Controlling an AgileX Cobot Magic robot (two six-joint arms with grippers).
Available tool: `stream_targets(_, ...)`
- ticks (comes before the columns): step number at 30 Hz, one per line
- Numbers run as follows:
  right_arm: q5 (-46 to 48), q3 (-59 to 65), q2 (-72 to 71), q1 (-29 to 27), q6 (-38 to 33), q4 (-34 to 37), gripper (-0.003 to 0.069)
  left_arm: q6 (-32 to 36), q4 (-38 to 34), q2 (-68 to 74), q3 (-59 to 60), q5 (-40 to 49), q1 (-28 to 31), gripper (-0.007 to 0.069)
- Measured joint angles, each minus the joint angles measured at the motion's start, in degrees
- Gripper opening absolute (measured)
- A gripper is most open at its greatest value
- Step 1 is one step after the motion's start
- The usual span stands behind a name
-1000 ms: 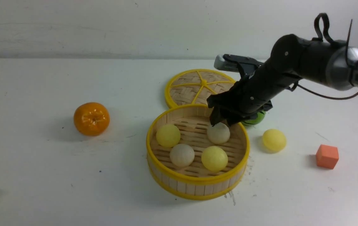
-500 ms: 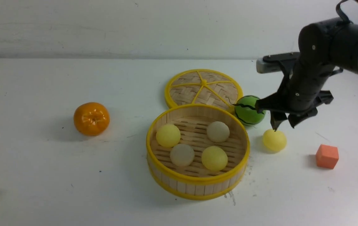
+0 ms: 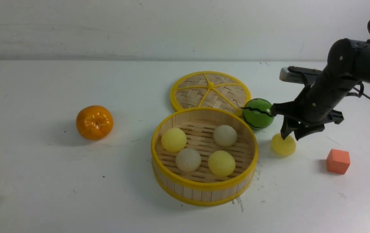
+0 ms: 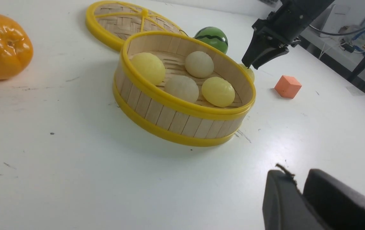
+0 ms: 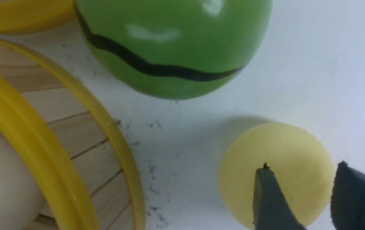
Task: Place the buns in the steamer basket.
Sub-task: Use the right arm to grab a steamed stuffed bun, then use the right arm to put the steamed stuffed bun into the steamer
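Basket (image 4: 182, 121) half-hides outside bun (image 4: 249, 72) in left wrist view.

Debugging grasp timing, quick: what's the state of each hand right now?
Left hand: empty, pads close together; whether fully closed cannot be told.
Right hand: open, tips down at the loose yellow bun, not gripping it yet.

Three views over one tabletop.
Front: high between the arms, facing forward and down, widest. Left wrist: low, oblique, nearer the steamer basket (image 4: 176, 118). Right wrist: closest, steeply down by the basket wall. Shared by all: basket and watermelon ball (image 3: 258, 114).
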Motion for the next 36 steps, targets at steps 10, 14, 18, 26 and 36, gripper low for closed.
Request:
stream_targets(10,0.4,0.0,1.5,0.0,-2.5,2.6,0.0225,0.0,0.0,0.0,0.0,0.0,0.0,0.0113)
stream_targets(14,0.2,0.0,1.8,0.0,-2.7,2.8,0.0185,0.0,0.0,0.0,0.0,0.0,0.0,0.0118)
stream_targets(18,0.0,0.0,1.8,0.0,-3.1,2.5,0.0121,0.0,0.0,0.0,0.0,0.0,0.0,0.0121)
stream_targets(26,1.9,-0.6,0.2,0.0,-7.6,1.2,-0.0001,0.0,0.0,0.0,0.0,0.0,0.0,0.0130)
stream_targets(36,3.9,-5.7,-9.7,9.9,-11.7,10.6,0.0002,0.0,0.0,0.0,0.0,0.0,0.0,0.0133)
